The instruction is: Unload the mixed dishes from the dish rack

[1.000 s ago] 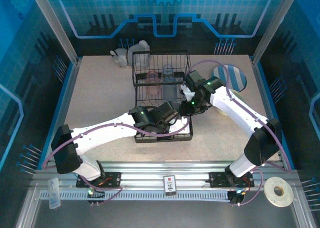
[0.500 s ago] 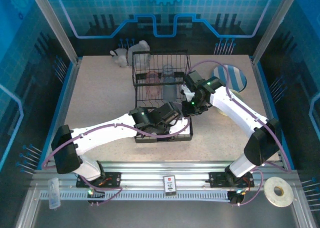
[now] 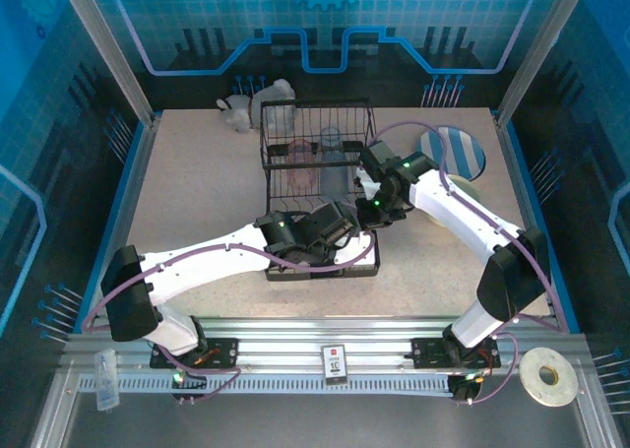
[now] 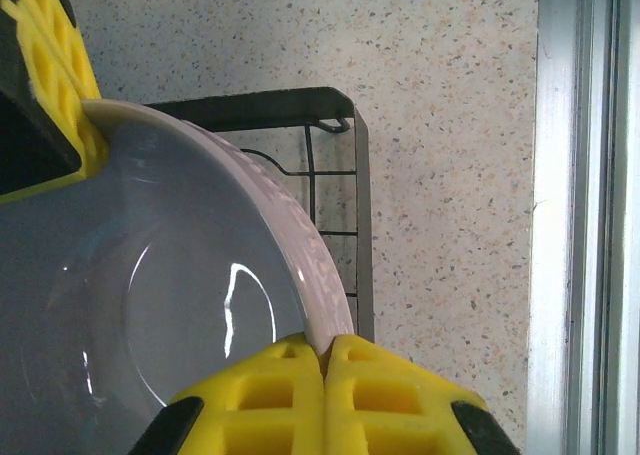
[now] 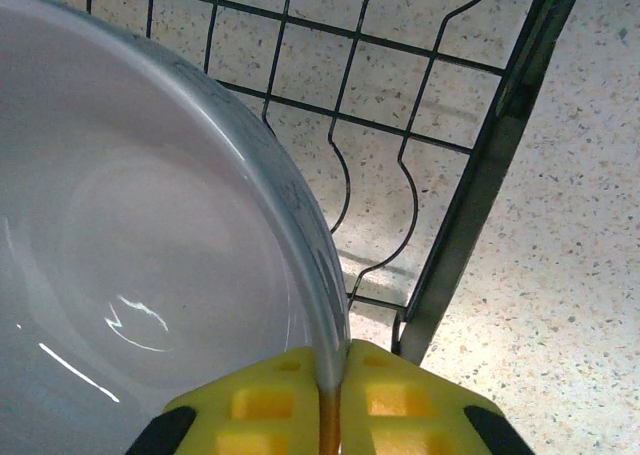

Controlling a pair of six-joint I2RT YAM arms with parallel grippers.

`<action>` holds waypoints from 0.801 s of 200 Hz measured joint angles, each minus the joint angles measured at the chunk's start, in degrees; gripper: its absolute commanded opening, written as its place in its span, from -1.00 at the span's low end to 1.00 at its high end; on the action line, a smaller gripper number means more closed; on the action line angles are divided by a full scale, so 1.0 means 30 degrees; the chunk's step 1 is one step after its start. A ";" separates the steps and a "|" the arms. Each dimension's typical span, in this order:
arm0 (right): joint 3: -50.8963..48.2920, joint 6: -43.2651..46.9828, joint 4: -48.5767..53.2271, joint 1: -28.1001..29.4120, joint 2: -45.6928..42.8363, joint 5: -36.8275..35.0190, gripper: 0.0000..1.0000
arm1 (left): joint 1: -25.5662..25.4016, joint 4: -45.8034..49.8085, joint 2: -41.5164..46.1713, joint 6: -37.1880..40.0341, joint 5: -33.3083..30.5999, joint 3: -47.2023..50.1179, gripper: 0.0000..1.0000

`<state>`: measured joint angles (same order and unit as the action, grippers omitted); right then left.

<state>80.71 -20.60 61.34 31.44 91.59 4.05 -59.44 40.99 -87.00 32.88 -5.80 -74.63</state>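
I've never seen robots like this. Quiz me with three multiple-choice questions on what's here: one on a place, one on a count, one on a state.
1. Where is the striped plate?
A on the table, right of the rack; B in the rack; C in a gripper.
2. How many tumblers stand in the rack?
A one; B two; C five.
3. The right gripper is:
A wide open; B shut on nothing; C shut on a bowl's rim.

Answers:
1 A, it lies on the table beside the rack.
2 B, a pink tumbler and a blue-grey tumbler.
3 C, its yellow fingers pinch the rim of the bowl.
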 measured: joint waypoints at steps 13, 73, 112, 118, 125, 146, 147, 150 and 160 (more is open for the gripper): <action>-0.0131 -0.0066 -0.0146 -0.0036 -0.0044 0.0087 -1.00 | 0.0000 0.0029 0.0000 -0.0066 0.0000 0.0000 -1.00; -0.0306 -0.0066 -0.0328 -0.0255 -0.0277 0.0291 -1.00 | 0.0000 -0.0153 0.0000 -0.0342 0.0000 0.0000 -0.80; -0.0306 -0.0029 -0.0474 -0.0350 -0.0277 0.0357 -1.00 | -0.0022 -0.0393 -0.0058 -0.0262 0.0000 0.0000 -0.49; -0.0306 0.0022 -0.0452 -0.0379 -0.0277 0.0372 -1.00 | -0.0022 -0.0503 -0.0080 -0.0226 0.0007 0.0000 -0.41; -0.0306 0.0102 -0.0415 -0.0408 -0.0277 0.0364 -1.00 | -0.0015 -0.0736 -0.0095 -0.0182 -0.0022 0.0000 -0.30; -0.0306 0.0321 -0.0255 -0.0481 -0.0189 0.0401 -1.00 | -0.0007 -0.1239 -0.0109 -0.0066 -0.0211 0.0000 -0.04; -0.0306 0.0313 -0.0248 -0.0488 -0.0189 0.0401 -1.00 | -0.0007 -0.1282 -0.0109 -0.0124 -0.0233 0.0000 -0.04; -0.0306 0.0357 -0.0226 -0.0503 -0.0160 0.0408 -1.00 | -0.0007 -0.1348 -0.0109 -0.0073 -0.0270 0.0000 0.00; -0.0306 0.0459 -0.0168 -0.0525 -0.0051 0.0452 -1.00 | -0.0007 -0.1472 -0.0117 0.0080 -0.0364 0.0000 0.11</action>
<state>79.79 -19.22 60.84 29.87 91.44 5.41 -59.46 36.58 -87.35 33.12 -6.90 -74.63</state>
